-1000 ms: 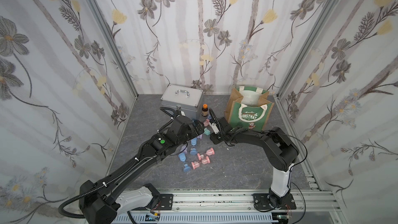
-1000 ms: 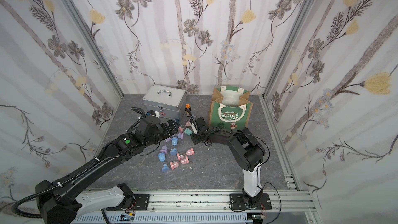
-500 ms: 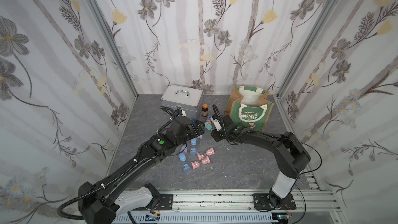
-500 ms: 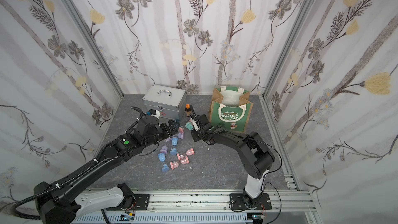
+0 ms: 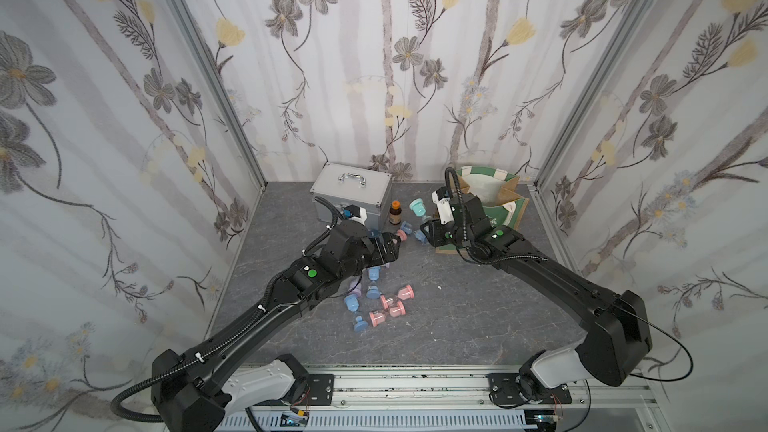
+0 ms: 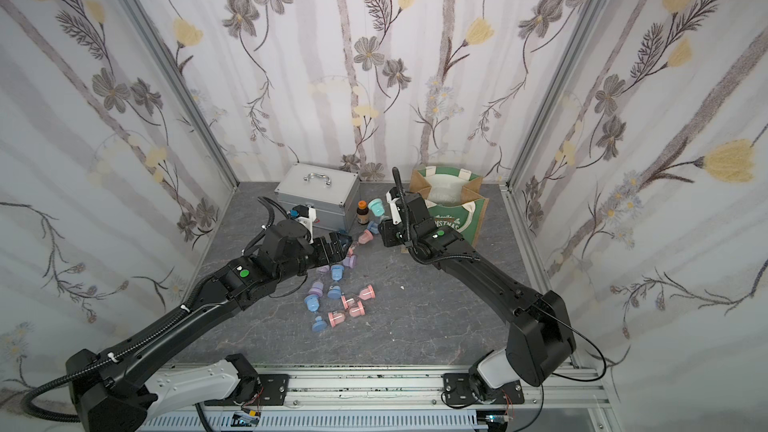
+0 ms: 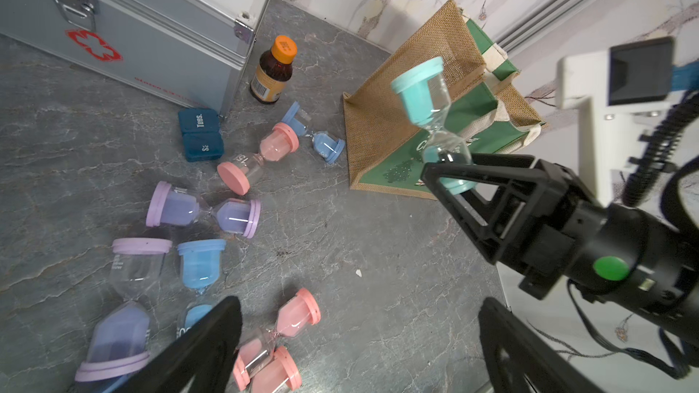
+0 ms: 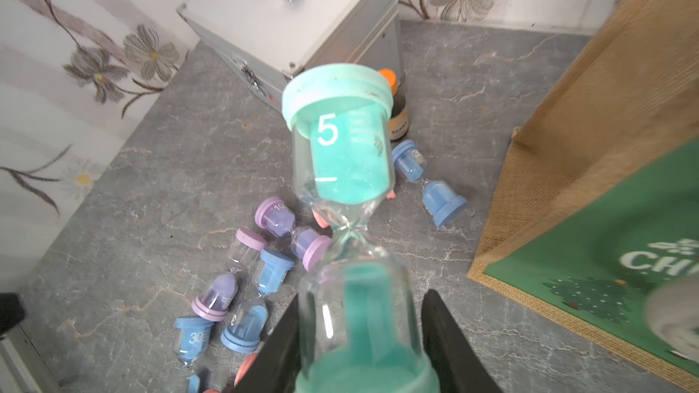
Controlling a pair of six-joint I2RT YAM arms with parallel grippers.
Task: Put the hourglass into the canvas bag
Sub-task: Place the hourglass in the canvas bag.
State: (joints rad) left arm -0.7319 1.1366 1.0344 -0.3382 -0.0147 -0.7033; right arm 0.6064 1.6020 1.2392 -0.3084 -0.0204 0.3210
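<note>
At the canvas bag's (image 5: 513,189) nine o'clock: hourglass (image 5: 417,206), teal, near upright, lower bulb clamped in the right gripper (image 7: 450,170). Best raised above the rim, carried toward three o'clock, released over the opening.

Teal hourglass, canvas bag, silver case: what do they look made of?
Teal hourglass: clear glossy bulbs, glass or clear plastic, with reflections; matte teal caps, likely plastic.
Canvas bag: coarse tan woven jute-like sides, matte green printed front.
Silver case: brushed aluminium-looking panels, shiny metal latch and corner fittings.
</note>
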